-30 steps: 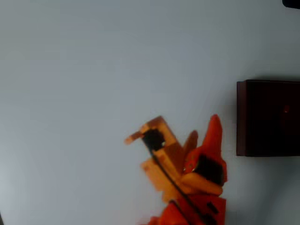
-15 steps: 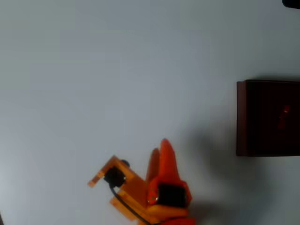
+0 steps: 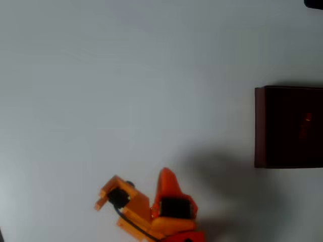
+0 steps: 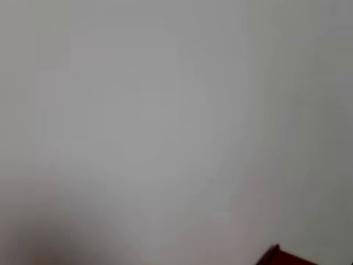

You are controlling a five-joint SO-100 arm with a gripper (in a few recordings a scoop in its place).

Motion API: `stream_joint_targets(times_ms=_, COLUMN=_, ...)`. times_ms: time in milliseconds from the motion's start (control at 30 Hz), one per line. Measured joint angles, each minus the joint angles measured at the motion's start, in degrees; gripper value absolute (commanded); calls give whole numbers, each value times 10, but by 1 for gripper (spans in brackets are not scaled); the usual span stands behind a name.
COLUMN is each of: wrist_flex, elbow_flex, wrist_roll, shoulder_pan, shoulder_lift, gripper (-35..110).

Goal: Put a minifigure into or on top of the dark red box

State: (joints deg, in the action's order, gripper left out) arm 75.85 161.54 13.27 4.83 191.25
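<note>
The dark red box (image 3: 259, 126) stands at the right edge of the overhead view, its inside almost black. A faint red shape, the minifigure (image 3: 306, 122), lies inside it near the right side. My orange gripper (image 3: 166, 176) is at the bottom centre, far left of the box, pointing up the picture. Its fingers come together in one tip with nothing between them. In the wrist view a corner of the dark red box (image 4: 282, 258) shows at the bottom right.
The white table (image 3: 126, 75) stretches bare across the left and top of the overhead view. A small dark object (image 3: 314, 3) sits at the top right corner. The arm's shadow falls on the table between gripper and box.
The gripper has drawn back from beside the box to the bottom centre, moving left and down. Its fingers went from spread apart to together. The minifigure stays in the box.
</note>
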Motion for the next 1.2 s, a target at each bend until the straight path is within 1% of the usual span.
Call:
stream_joint_targets(times_ms=67, wrist_flex=-1, elbow_flex=12, wrist_roll=-11, shoulder_pan=8, shoulder_lift=-4, gripper=0)
stream_joint_targets(times_ms=233, wrist_flex=8, elbow_flex=32, wrist_roll=-88, shoulder_pan=30, shoulder_lift=0, gripper=0)
stream_joint_targets(times_ms=500, wrist_flex=7, elbow_flex=99, wrist_roll=-91, shoulder_pan=68, shoulder_lift=-2, gripper=0)
stream_joint_targets(times_ms=767, wrist_flex=6, elbow_flex=105, wrist_roll=-116, shoulder_pan=98, shoulder_lift=-1, gripper=0)
stream_joint_targets(times_ms=1200, wrist_flex=6, elbow_flex=105, wrist_roll=-118, shoulder_pan=99, shoulder_lift=-1, gripper=0)
